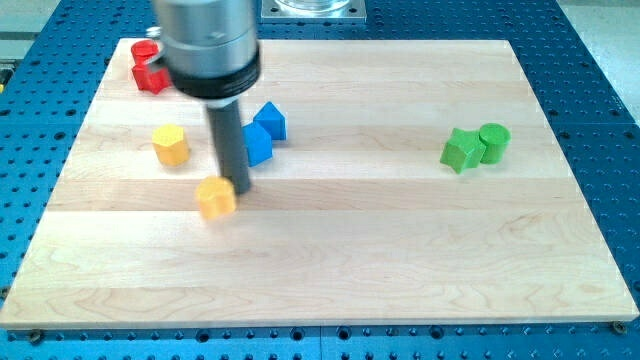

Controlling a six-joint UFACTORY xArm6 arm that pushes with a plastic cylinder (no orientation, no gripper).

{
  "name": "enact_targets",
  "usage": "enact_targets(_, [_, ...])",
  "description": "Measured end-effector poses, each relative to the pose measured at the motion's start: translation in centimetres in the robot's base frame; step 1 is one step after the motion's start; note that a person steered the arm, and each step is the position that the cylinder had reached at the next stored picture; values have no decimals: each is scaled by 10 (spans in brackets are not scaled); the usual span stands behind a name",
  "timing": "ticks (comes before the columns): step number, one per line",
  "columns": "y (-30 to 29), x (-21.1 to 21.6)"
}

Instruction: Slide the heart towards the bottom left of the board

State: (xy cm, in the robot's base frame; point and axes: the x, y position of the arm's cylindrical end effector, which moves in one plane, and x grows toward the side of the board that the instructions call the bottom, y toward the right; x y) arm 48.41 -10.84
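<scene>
Jaws: none on this rig; you have only a straight dark rod, so nothing opens, closes or holds, and every move is a push.
Tip: my tip rests on the board, against the upper right edge of the yellow heart.
Heart: you will find it left of the board's middle, well short of the bottom left corner. It looks a little blurred, so its outline is soft and the heart shape is a judgement.
Progress: most of the slide looks still to be done, judging by the open wood between the heart and that corner.
Neighbours: two blue blocks sit just behind the rod towards the view's top, one partly hidden by it; a yellow hexagon block lies up and left of the heart; red blocks sit near the top left corner; a green pair lies well apart on the right.
Risk one: contact is off-centre on the heart, so a straight push could spin it and let it slip off the tip sideways.
Risk two: pushing too far left and down could run the heart over the board's edge.
Risk three: you could mistake the yellow hexagon block for the target, both being yellow.
</scene>
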Motion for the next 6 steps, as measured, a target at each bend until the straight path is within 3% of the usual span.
enact_targets(1, [-43,43])
enact_targets(2, [33,49])
enact_targets(3, [17,68])
enact_targets(4, [-62,69])
enact_targets(5, [-37,82])
enact_targets(6, [-72,94])
